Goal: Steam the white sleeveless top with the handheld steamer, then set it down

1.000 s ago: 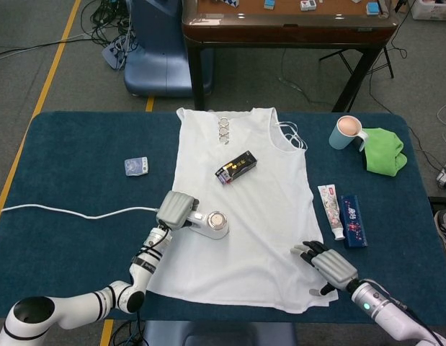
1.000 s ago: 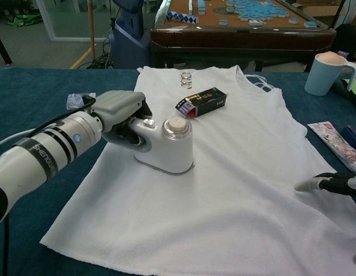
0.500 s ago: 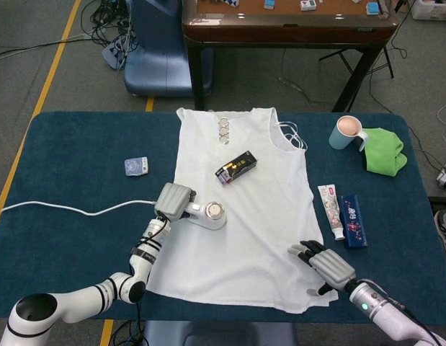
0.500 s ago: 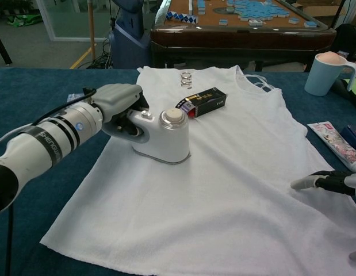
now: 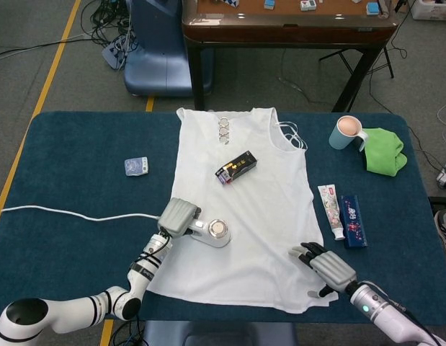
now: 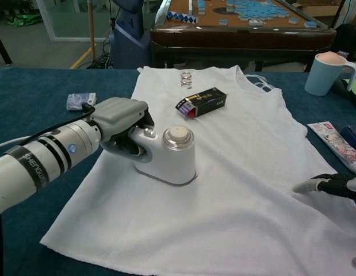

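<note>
The white sleeveless top [image 5: 244, 194] [image 6: 235, 167] lies flat along the middle of the blue table. My left hand [image 5: 177, 216] [image 6: 117, 123] grips the handle of the white handheld steamer [image 5: 212, 232] [image 6: 169, 155], whose base rests on the top's left half. Its white cord [image 5: 71, 213] trails left across the table. My right hand [image 5: 327, 265] [image 6: 333, 185] rests with fingers spread on the top's lower right corner, holding nothing.
A black box [image 5: 235, 167] [image 6: 201, 101] and metal rings [image 5: 223, 130] lie on the top near its neckline. A small packet [image 5: 136, 166] sits left. Toothpaste tube [image 5: 329, 210], blue box [image 5: 352, 220], mug [image 5: 346, 132] and green cloth [image 5: 385, 151] are at the right.
My left hand slid the steamer up toward the black box, then back down toward the hem and slightly right. The right hand stayed on the lower right corner.
</note>
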### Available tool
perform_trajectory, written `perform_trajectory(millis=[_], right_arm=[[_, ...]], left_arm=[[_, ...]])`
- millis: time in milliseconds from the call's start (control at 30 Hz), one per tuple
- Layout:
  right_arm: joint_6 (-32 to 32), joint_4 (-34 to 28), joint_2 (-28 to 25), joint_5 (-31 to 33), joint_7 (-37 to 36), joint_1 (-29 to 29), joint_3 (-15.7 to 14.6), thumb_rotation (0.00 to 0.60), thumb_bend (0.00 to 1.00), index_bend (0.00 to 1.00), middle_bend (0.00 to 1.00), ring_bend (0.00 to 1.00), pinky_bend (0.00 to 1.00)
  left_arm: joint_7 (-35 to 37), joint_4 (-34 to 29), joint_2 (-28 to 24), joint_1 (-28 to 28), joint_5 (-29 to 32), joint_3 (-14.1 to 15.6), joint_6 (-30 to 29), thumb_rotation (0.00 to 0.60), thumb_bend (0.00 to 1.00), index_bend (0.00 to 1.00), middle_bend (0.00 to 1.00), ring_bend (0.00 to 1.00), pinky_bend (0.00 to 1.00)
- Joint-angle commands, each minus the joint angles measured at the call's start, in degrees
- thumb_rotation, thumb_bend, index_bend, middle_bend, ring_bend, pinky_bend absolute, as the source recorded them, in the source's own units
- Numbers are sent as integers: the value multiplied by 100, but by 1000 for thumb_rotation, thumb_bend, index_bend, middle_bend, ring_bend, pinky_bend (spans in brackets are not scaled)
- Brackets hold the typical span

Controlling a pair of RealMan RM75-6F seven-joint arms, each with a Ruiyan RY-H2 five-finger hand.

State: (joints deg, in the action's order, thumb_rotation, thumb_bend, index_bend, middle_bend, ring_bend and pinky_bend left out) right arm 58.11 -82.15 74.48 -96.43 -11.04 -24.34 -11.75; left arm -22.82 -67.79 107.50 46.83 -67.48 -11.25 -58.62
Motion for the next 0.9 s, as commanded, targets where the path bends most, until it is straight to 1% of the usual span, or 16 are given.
perform_trajectory(millis=[33, 233, 400, 767, 900], right_arm=[[10, -2, -12, 7, -3, 8, -2, 600, 68, 0, 108, 0, 0], [15, -21, -38, 33, -2, 16, 6, 600, 68, 0, 108, 0, 0], [-14, -25, -43, 65, -3, 11, 18, 600, 68, 0, 108, 0, 0], [-97, -58, -24, 108, 48, -28, 49, 600, 68, 0, 108, 0, 0], [-102, -67, -25, 123, 68, -22, 50, 600, 68, 0, 108, 0, 0]], left_arm=[[7, 126, 78, 47, 15, -58, 41, 600, 306, 798, 753, 634, 612], [155, 716, 267, 231, 41, -271, 178, 600, 306, 799, 753, 634, 612], [365, 1148, 319, 357, 75, -444, 297, 600, 306, 799, 753, 633, 611], [756, 1898, 332, 523, 84, -606, 515, 600, 306, 799, 753, 632, 611], [942, 1960, 311, 506, 170, -657, 633, 600, 306, 798, 752, 632, 612]])
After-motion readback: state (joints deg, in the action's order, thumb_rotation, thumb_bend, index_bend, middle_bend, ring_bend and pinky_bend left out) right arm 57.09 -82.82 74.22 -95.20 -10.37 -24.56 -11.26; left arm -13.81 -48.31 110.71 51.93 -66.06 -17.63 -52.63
